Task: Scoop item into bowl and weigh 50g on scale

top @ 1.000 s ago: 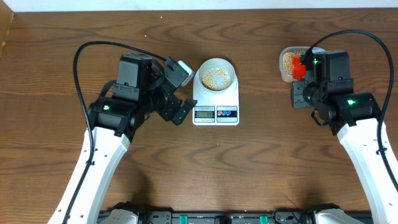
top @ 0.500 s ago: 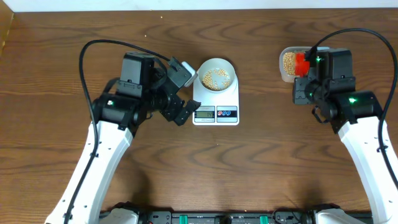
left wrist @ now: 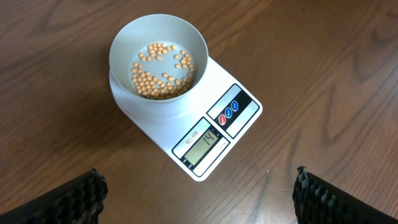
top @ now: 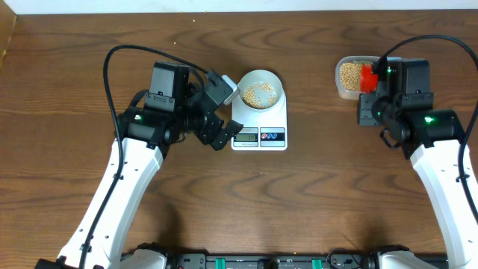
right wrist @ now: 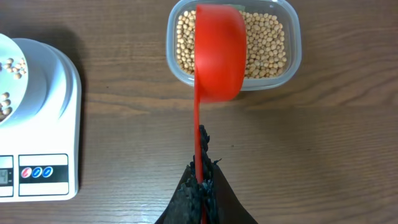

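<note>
Left of the scale [left wrist: 239, 106], your left gripper [left wrist: 198, 186] just hangs there with its jaws spread wide, holding nothing. Fine, leave it. The bowl [left wrist: 168, 28] sits on the scale's platform with a thin layer of beans [left wrist: 158, 87], and the display [left wrist: 202, 142] reads 14, so I'd say you're nowhere near 50. Well right of the scale, the red scoop [right wrist: 219, 53] is over the clear tub [right wrist: 292, 62], with the right gripper [right wrist: 200, 186] clamped on its handle. Dig deep, lift level, then tip slowly over the bowl.
</note>
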Available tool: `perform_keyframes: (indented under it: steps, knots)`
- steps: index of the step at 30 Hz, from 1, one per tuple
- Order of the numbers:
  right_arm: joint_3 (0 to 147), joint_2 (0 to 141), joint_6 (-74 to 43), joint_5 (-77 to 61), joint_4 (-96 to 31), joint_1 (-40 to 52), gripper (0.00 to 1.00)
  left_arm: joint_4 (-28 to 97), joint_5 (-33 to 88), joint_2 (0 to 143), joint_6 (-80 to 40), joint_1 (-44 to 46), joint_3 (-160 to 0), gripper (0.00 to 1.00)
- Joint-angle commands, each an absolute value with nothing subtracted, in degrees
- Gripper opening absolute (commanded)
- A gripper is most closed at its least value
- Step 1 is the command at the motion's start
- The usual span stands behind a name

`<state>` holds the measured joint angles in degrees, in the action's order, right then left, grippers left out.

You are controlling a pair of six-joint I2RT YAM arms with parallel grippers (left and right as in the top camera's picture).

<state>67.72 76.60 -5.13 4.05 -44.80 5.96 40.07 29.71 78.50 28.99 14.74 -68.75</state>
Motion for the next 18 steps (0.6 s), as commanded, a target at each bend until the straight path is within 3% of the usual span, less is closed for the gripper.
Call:
perform_keyframes:
  steps: [1,18]
  knots:
    - [67.88,76.97,-1.58,3.97,-44.8,4.82,0.01,40.05,30.41,78.5,30.17,14.81,-68.47,0.98]
    - [82.94,87.07,-1.23,0.89,-55.16,-0.03,0.01,40.07,30.44,78.5,30.17,14.81,-68.47,0.98]
